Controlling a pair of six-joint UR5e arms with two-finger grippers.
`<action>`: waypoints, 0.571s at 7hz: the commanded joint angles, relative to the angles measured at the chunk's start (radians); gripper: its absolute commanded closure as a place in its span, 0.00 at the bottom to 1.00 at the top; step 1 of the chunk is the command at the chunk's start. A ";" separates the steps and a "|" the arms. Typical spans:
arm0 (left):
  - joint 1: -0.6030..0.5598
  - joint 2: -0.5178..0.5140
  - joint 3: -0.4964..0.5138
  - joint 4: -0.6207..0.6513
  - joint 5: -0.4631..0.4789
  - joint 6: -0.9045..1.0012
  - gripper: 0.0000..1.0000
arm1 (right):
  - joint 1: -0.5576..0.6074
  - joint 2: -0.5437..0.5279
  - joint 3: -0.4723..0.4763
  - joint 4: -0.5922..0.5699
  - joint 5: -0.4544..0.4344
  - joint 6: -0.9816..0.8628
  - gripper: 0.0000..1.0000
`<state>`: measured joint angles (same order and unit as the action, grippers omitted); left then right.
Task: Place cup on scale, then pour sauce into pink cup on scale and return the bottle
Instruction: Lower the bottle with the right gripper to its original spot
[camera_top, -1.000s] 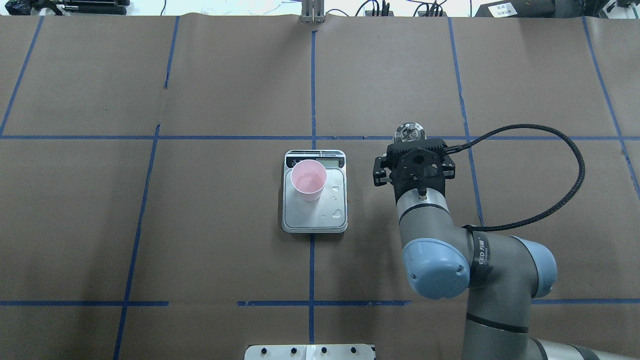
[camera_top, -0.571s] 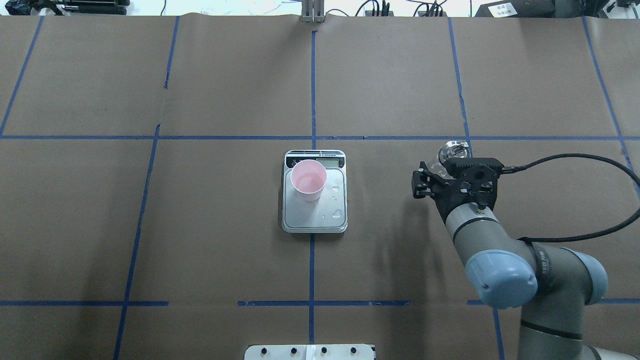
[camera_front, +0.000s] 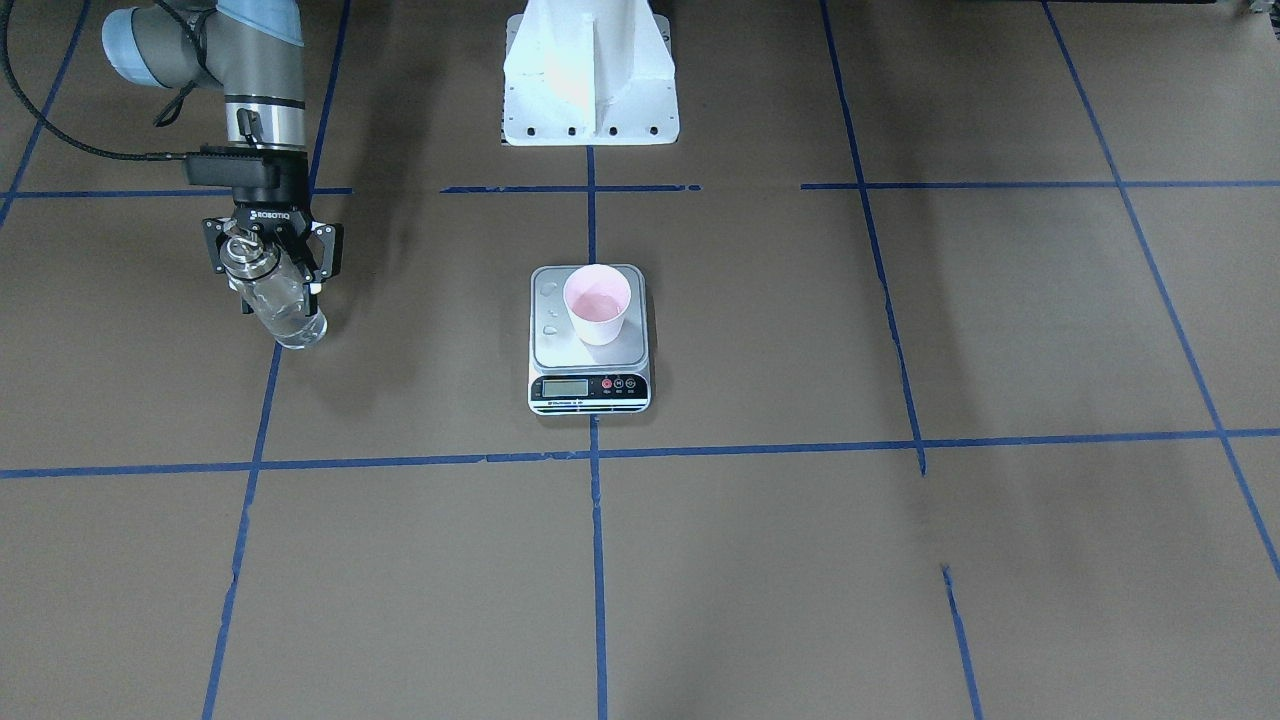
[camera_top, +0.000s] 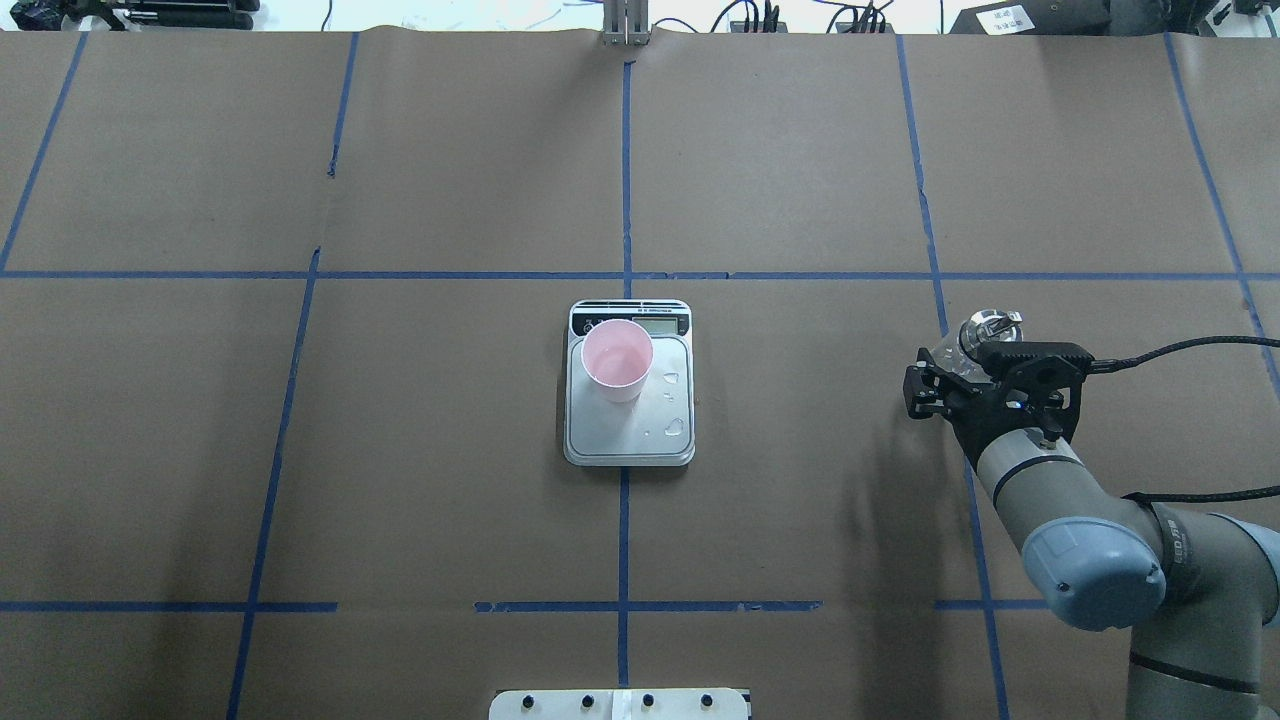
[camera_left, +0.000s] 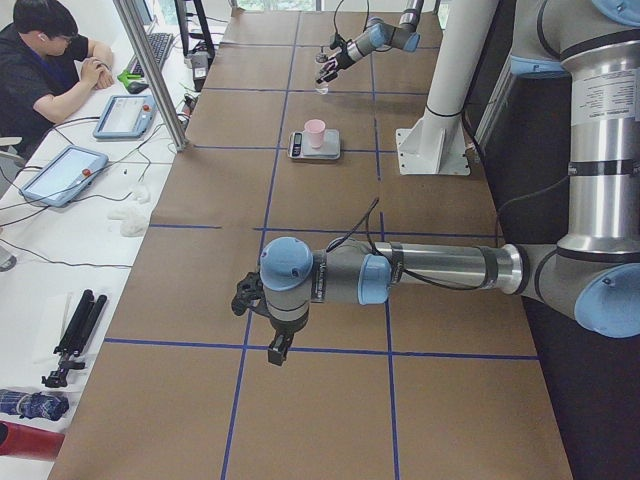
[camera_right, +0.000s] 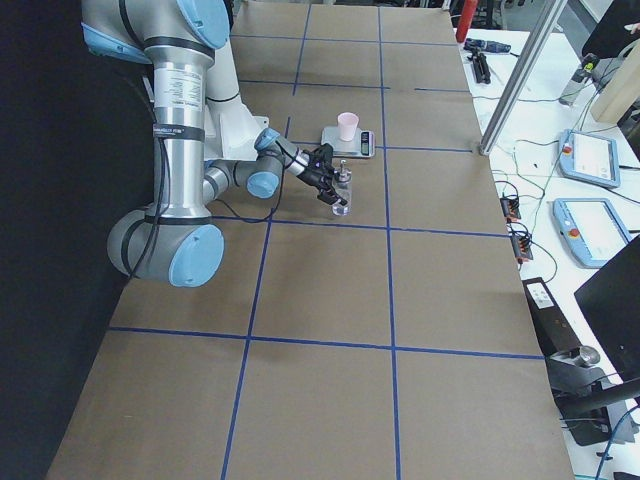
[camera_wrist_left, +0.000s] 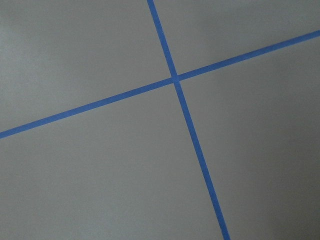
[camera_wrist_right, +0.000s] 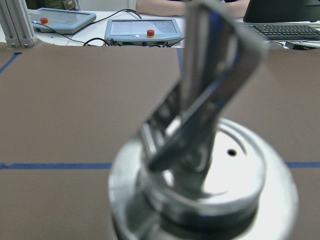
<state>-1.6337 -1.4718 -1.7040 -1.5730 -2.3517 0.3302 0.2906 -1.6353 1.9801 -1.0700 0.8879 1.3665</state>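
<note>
The pink cup stands upright on the scale, toward its display end; it also shows in the front view on the scale. My right gripper is shut on the body of the clear glass bottle, well to the right of the scale in the overhead view. The bottle's base is low, at or just above the paper. Its silver pourer cap fills the right wrist view. My left gripper shows only in the exterior left view, and it is open.
Several water drops lie on the scale's platform beside the cup. The white robot base stands behind the scale. Blue tape lines cross the brown paper. An operator sits at the far end with tablets.
My right arm has carried the bottle to the right and back toward the robot, away from the scale. The cup and scale have not moved.
</note>
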 joint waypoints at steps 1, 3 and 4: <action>0.000 0.001 0.003 0.001 0.000 0.000 0.00 | -0.002 0.005 -0.012 0.001 0.020 0.000 1.00; 0.000 0.001 0.003 0.001 0.000 0.001 0.00 | -0.004 0.009 -0.013 -0.001 0.034 0.002 0.93; 0.000 0.001 0.003 0.001 0.000 0.000 0.00 | -0.004 0.009 -0.015 -0.001 0.045 0.003 0.91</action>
<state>-1.6337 -1.4711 -1.7013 -1.5724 -2.3516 0.3309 0.2873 -1.6269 1.9669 -1.0702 0.9218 1.3685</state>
